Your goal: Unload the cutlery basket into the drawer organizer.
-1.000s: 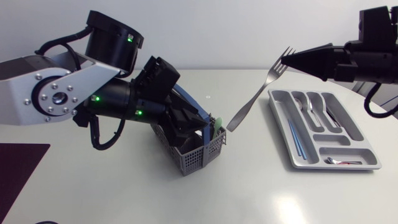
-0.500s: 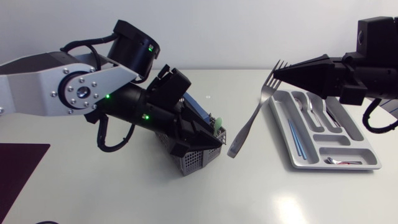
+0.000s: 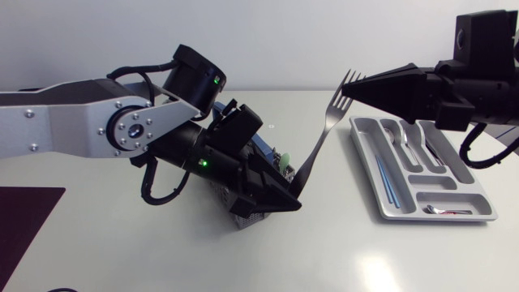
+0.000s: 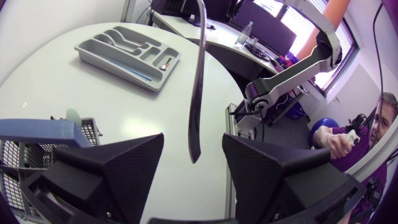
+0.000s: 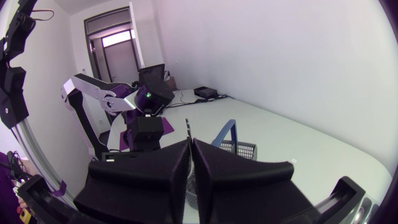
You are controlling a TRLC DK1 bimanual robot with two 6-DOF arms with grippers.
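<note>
1. While my right hand (image 3: 361,86) stayed clamped on the fork (image 3: 318,142) just below its tines, my left hand (image 4: 193,152) shifted sideways over the cutlery basket (image 4: 15,163) to the end of the fork's handle.
2. That handle's tip then hung between the left hand's fingers, which stood wide apart and touched it on neither side, so that hand gripped nothing.
3. The fork had tipped steeper. Its tines poked out past the right hand's fingertips, and its handle slanted down to the left hand, above the counter (image 3: 365,251).
4. The drawer organizer (image 3: 366,134) lay just below the right hand, with spoons (image 3: 392,134) already in its slots.
5. I judged this a hand-over. The left hand would need to close on the handle before the right let go, or the fork would drop.
</note>
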